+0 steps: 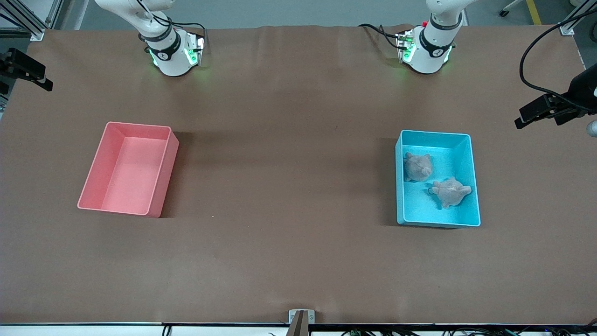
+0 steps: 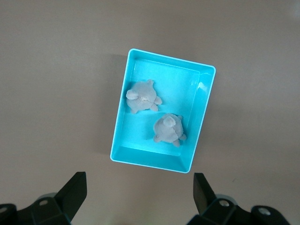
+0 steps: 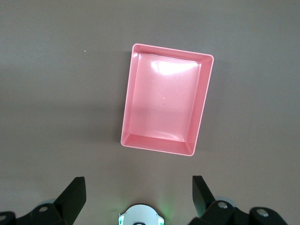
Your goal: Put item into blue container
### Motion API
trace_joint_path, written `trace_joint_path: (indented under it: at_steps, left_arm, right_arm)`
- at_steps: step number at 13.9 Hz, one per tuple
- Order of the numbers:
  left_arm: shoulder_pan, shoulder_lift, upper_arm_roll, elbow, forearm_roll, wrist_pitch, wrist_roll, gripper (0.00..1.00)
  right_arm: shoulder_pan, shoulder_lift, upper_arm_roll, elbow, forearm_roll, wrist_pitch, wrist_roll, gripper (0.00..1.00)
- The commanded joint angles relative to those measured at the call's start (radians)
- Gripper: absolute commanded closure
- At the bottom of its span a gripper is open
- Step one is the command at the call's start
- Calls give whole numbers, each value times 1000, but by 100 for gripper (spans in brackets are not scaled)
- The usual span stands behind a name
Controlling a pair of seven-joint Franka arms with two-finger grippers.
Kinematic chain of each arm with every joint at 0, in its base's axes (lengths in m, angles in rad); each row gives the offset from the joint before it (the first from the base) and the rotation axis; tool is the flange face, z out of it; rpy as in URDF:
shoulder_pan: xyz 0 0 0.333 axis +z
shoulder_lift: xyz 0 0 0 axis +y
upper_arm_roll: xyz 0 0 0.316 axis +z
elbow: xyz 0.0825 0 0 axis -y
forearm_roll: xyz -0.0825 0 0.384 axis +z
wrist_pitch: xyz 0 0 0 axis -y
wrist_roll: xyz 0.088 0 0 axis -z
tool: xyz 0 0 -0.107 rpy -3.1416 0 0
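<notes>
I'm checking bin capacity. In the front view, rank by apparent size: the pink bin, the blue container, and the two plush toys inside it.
1. Pink bin and blue container: look alike in size, too close to rank.
2. The two plush toys: far smaller, about equal to each other.

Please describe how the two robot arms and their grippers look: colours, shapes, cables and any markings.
Both arms are white with rounded bodies, and a black band with a small white mark circles each base. Green lights glow at the right arm's base and the left arm's base, and black cables run to both. The left gripper and the right gripper each have two black, wedge-shaped fingers.
</notes>
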State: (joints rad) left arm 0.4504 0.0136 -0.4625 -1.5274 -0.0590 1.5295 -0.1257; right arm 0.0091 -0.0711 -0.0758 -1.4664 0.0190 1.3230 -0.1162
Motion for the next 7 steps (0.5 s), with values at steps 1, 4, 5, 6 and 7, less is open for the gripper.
trace_joint_path:
  at_steps: [1, 4, 5, 6, 7]
  left_arm:
    - [1, 8, -1, 13, 7, -6, -11, 0]
    - [-115, 8, 114, 13, 11, -6, -11, 0]
    - [-204, 6, 198, 13, 15, -6, -11, 0]
    - [-293, 6, 287, 13, 15, -8, -11, 0]
    - [-374, 5, 370, 13, 15, -9, -11, 0]
  right_arm:
    - [0, -13, -5, -5, 10, -4, -3, 0]
    - [0, -13, -5, -5, 10, 1, -7, 0]
    - [0, -13, -5, -5, 10, 1, -7, 0]
    - [0, -15, -5, -6, 10, 2, -7, 0]
    - [0, -15, -5, -6, 12, 4, -7, 0]
